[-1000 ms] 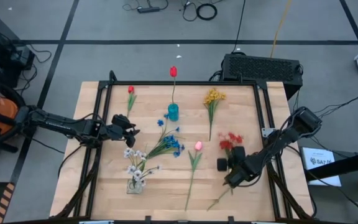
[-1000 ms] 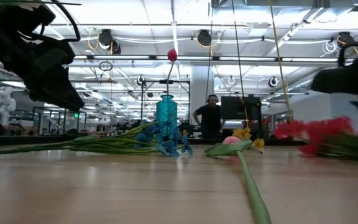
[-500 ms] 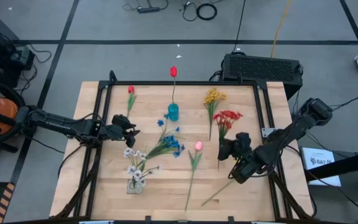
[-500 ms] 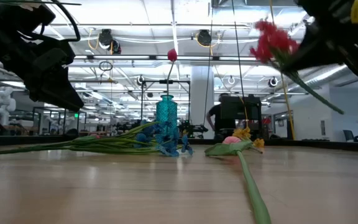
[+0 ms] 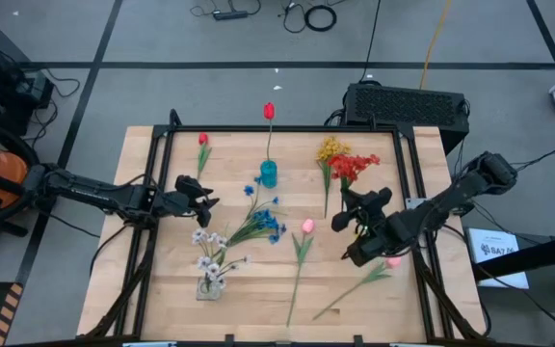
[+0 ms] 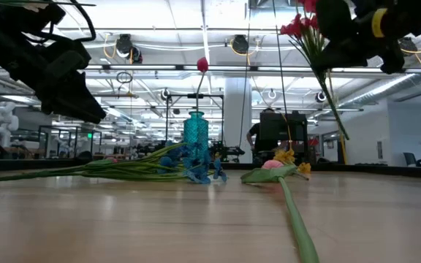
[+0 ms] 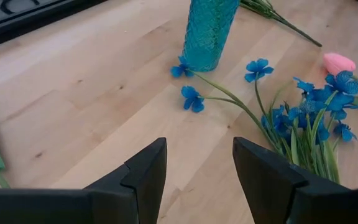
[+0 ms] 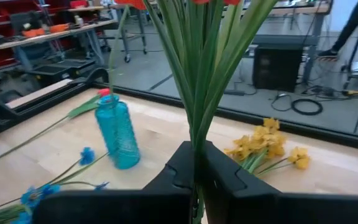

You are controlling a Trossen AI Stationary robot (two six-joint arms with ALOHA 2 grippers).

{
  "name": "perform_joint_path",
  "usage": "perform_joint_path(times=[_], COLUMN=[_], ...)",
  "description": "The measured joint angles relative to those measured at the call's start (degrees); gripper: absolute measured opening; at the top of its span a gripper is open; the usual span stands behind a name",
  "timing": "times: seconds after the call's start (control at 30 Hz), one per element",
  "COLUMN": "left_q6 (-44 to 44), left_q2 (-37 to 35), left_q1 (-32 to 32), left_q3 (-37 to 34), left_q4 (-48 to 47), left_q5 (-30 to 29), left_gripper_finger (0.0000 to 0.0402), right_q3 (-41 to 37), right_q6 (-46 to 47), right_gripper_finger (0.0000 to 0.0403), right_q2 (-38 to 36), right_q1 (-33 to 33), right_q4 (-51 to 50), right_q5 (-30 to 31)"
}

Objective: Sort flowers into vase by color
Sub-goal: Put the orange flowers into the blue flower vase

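Spray of red artificial flowers on green stems (image 5: 354,166) is being held above the wooden surface (image 5: 162,289), near the teal glass vase (image 5: 269,173), heads pointing toward the far edge, stems upright | right claw (image 5: 352,214) is pinching the stems, lower stems hidden | left claw (image 5: 207,200) is hovering spread beside blue flower spray (image 5: 268,224)

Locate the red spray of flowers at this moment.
The red spray is off the table, held up by the right gripper on the table's right side. In the high view its heads show beside the yellow flowers, right of the blue vase.
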Motion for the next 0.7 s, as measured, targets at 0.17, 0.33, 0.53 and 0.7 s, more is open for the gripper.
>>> perform_joint_path(times=[0.17,0.33,0.53,0.7], left_q6=[-0.05,-0.14,-0.12,0.34], left_q2=[0.0,0.02,0.0,0.01], left_q1=[0.0,0.0,0.0,0.0], left_q3=[0.0,0.0,0.0,0.0], left_q4=[-0.02,0.18,1.4,1.36], left_q5=[-0.06,-0.06,-0.05,-0.07], left_gripper_finger=[0.0191,0.0191,0.0191,0.0191], right_q3=[0.02,0.02,0.09,0.11], right_q6=[-0.59,-0.07,2.26,2.36], right_gripper_finger=[0.0004,0.0004,0.0004,0.0004], right_q2=[1.61,3.25,6.81,11.53], right_q1=[-1.06,0.06,3.25,2.64], right_q4=[1.9,3.08,7.82,15.37], right_q5=[-0.09,-3.25,0.82,12.88])
